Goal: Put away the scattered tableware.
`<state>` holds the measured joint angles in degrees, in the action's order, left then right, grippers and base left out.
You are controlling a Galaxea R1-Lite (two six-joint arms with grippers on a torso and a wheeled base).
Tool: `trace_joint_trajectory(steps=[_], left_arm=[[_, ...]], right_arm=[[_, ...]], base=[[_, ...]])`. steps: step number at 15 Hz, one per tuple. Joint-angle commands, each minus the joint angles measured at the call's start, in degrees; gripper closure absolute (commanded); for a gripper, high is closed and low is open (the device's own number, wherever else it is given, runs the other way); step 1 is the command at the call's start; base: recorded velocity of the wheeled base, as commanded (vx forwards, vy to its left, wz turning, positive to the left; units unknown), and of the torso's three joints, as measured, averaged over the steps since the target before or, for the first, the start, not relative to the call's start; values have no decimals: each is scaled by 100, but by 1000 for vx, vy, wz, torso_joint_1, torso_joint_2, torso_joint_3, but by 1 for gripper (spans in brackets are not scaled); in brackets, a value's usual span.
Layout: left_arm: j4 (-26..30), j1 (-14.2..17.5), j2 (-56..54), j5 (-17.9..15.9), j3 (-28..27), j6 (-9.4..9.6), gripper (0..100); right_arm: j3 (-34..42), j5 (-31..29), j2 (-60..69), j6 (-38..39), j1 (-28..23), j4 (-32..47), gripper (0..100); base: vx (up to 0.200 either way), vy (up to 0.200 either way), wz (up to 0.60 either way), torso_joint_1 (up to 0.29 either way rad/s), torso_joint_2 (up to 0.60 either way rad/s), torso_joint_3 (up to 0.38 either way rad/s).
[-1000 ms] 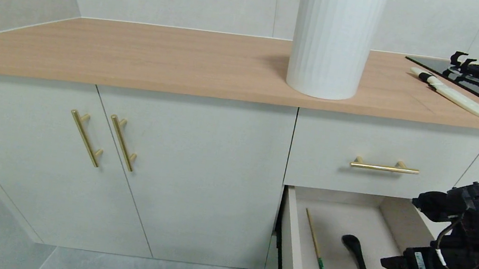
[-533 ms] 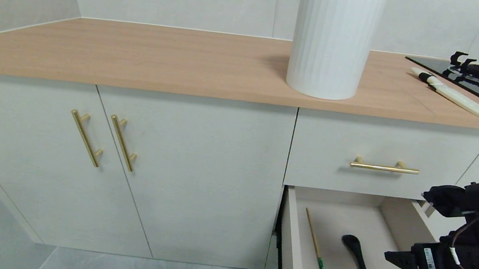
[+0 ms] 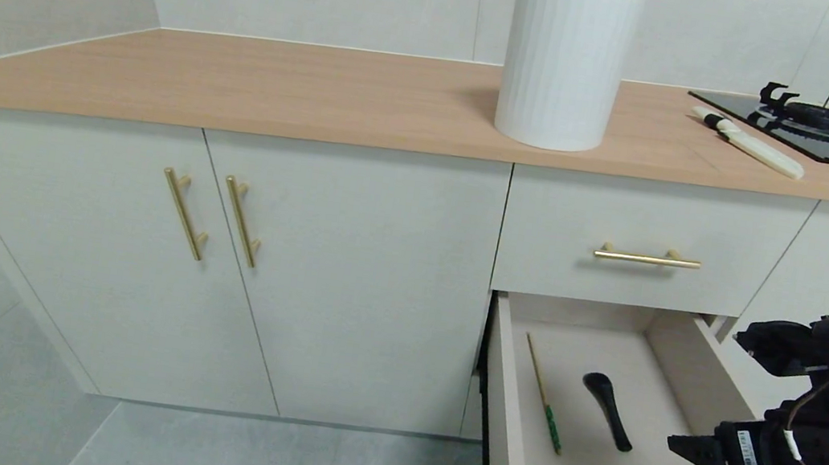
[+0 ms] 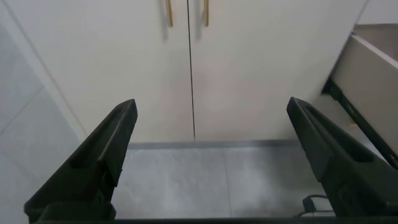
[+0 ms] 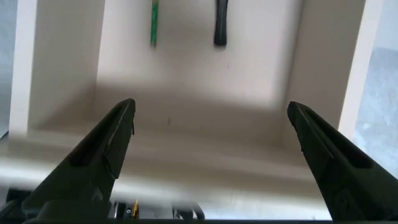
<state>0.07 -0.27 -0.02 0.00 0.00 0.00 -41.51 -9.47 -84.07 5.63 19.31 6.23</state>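
The lower drawer (image 3: 511, 408) stands pulled out. A wooden chopstick (image 3: 544, 397) with a green end and a black spoon (image 3: 607, 410) lie on its floor. My right gripper (image 3: 722, 397) hovers over the drawer's right wall, open with nothing in it. The right wrist view looks down between its fingers (image 5: 93, 168) at the chopstick (image 5: 153, 25), the spoon's handle (image 5: 221, 25) and the drawer's front panel (image 5: 186, 155). A cream-bladed knife (image 3: 748, 141) lies on the counter beside the stove. My left gripper (image 4: 211, 162) is open, low, facing the cabinet doors.
A tall white ribbed cylinder (image 3: 566, 51) stands on the wooden counter (image 3: 321, 90). A black gas stove (image 3: 826, 132) sits at the right. A shut drawer with a gold handle (image 3: 646, 257) is above the open one. Double cabinet doors (image 3: 216, 261) are to the left, above grey floor.
The head camera has pulled back and turned, so the drawer's front edge now shows. My right gripper has drifted a little to the right, away from the spoon.
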Motion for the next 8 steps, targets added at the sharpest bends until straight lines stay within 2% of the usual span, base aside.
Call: trace_joint_trajectory(steps=[1,2,5,8], left_arm=[[1,0,2,0,0,0,0],[1,0,2,0,0,0,0],[1,0,2,0,0,0,0],[1,0,2,0,0,0,0]], right_arm=[[2,-2,4,-1,11,1,0],[11,-2,-5,-1,11,1,0],[38,-2,22,-1,117,1,0],[196,-2,22,8,486,1,0]], base=[[-200,0,0,-7,-2,-7],[-200,0,0,12,2,2],[0,0,0,0,0,0],[0,0,0,0,0,0]])
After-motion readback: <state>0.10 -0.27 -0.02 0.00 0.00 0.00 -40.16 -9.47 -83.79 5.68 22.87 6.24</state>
